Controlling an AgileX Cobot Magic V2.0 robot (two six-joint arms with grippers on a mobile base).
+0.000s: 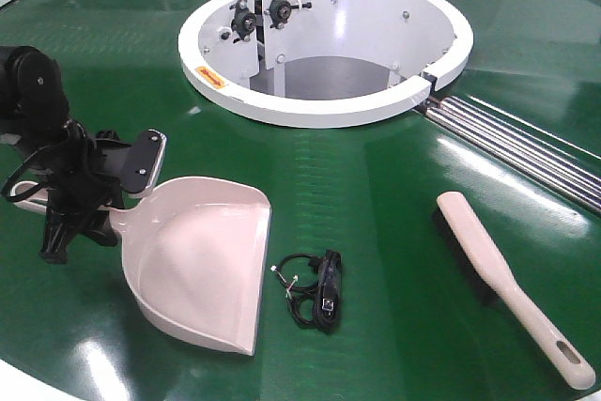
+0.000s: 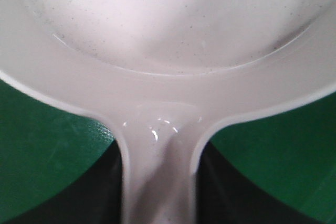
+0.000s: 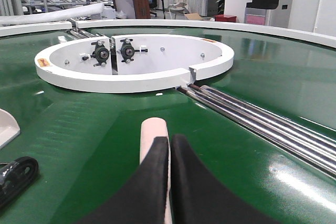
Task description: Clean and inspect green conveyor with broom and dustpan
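front view: the conveyor belt (image 1: 376,194), dark green and glossy, fills the frame. a white ring (image 1: 310,110) sits at upper centre, and steel rollers (image 1: 526,152) run from it toward the right edge. the dustpan (image 1: 202,260) lies on the belt at lower left, its mouth facing right and its handle pointing to the left edge. the left gripper (image 1: 89,208) is clamped on that handle, just beside the pan. a black cable bundle (image 1: 315,293) lies on the belt just right of the pan's mouth. the brush (image 1: 507,284) lies flat at lower right, well apart from the dustpan, with its slotted handle end toward the lower right corner.

left wrist view: the pan fills the upper half, specked with fine dust. its handle runs down to bottom centre with dark fingers (image 2: 107,192) close against both sides. green belt shows to either side.

right wrist view: the right gripper (image 3: 169,182), at bottom centre, has its two black fingers drawn together. the rounded beige end of the brush shows just beyond their tips. i cannot tell whether they touch it. the ring is at upper left, the rollers at right.
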